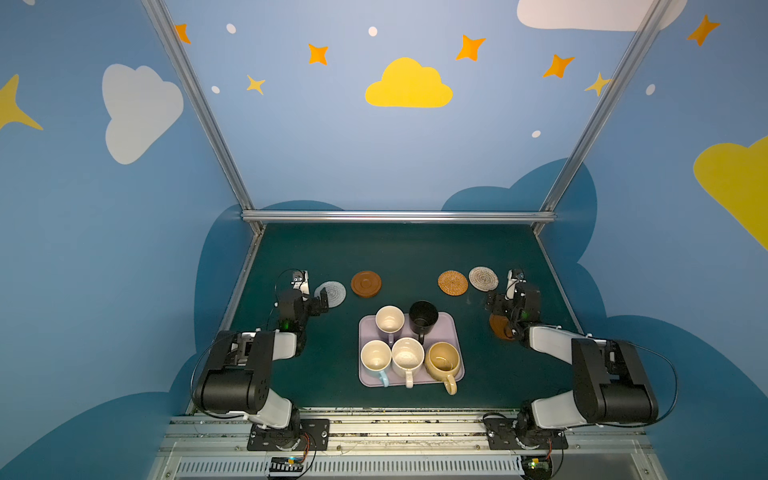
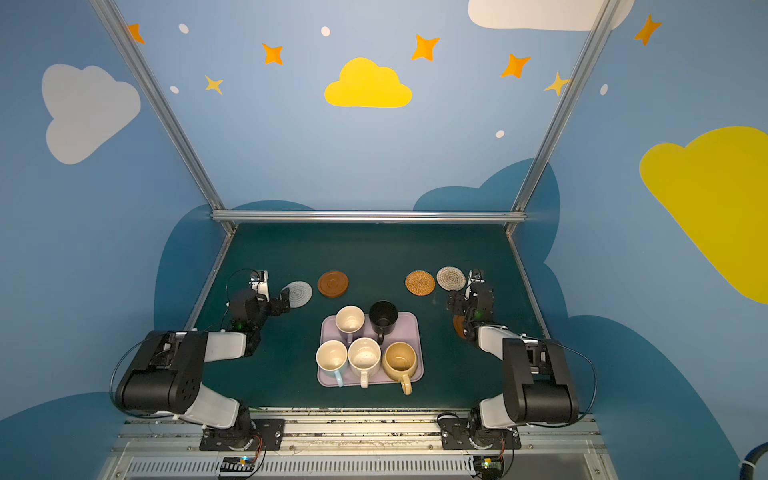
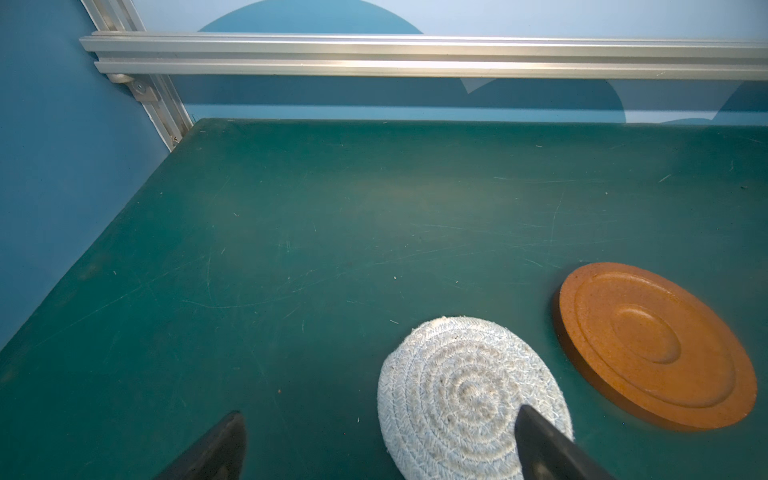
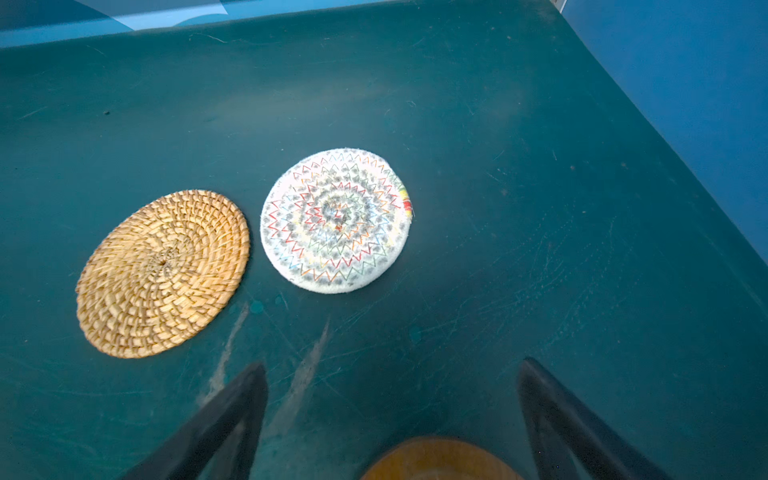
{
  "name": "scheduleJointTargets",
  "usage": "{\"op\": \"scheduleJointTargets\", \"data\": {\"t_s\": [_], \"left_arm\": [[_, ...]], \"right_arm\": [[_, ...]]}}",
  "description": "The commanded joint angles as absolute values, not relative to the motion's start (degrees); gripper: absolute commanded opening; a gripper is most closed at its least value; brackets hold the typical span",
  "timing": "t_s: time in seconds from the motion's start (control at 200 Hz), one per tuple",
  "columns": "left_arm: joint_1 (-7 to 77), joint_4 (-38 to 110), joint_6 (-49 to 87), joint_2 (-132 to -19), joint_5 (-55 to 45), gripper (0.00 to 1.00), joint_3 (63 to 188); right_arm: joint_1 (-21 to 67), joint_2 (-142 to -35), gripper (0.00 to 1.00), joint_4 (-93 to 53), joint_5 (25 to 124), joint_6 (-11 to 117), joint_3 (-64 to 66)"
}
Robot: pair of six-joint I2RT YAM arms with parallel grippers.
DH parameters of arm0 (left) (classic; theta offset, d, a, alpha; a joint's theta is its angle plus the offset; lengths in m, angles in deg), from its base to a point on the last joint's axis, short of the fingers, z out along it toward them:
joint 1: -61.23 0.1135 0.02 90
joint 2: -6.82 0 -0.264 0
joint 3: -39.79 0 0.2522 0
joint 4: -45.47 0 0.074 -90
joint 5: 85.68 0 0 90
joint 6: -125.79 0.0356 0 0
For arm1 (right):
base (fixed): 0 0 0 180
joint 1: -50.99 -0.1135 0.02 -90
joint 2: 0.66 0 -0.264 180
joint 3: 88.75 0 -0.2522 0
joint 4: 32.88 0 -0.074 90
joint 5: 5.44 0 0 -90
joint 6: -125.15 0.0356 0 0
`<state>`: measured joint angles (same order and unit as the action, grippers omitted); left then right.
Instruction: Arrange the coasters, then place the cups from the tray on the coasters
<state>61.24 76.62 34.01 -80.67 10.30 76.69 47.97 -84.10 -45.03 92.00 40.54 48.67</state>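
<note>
1. Sitting front and centre on the green table (image 1: 395, 253), the tray (image 1: 448, 332) has all five cups on it: lilac cup (image 1: 390, 319) and black cup (image 1: 423, 318) at the back, light blue cup (image 1: 375, 356), speckled cream cup (image 1: 407, 356) and mustard cup (image 1: 444, 360) in front, handles toward the near edge
2. Four coasters lie in a loose row beyond the tray: grey woven coaster (image 1: 332, 293) and brown wooden coaster (image 1: 366, 284) on the left, then a gap, then orange-tan woven coaster (image 1: 452, 283) just beside cream woven coaster (image 1: 483, 278) on the right
3. Fifth one, the second wooden coaster (image 1: 498, 328), is right of the tray, mostly hidden under the right arm (image 1: 548, 340) in both top views
4. So the left gripper (image 3: 380, 411) has its jaws spread wide, holding nothing; one finger (image 3: 540, 440) is over the grey woven coaster, the other over bare table, can't tell if it touches
5. And the right gripper (image 4: 394, 362) is spread wide too, nothing in it, over bare table short of the two woven coasters, with the second wooden coaster's edge showing between its jaws in the wrist view
</note>
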Motion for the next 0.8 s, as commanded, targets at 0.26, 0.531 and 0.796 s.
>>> {"op": "scheduleJointTargets", "data": {"t_s": [0.26, 0.531, 0.796], "left_arm": [[61.58, 59.48, 31.98, -65.53, 11.26, 1.00, 81.10], [61.49, 43.05, 16.41, -59.53, 9.22, 1.00, 90.51], [59.84, 30.04, 6.08, -63.38, 5.70, 1.00, 97.33]], "right_arm": [[48.21, -76.56, 0.93, -31.56, 93.95, 43.64, 43.46], [48.53, -72.21, 0.93, -16.96, 90.78, 47.53, 34.49], [47.75, -73.39, 0.93, -18.28, 74.68, 46.88, 29.45]]}}
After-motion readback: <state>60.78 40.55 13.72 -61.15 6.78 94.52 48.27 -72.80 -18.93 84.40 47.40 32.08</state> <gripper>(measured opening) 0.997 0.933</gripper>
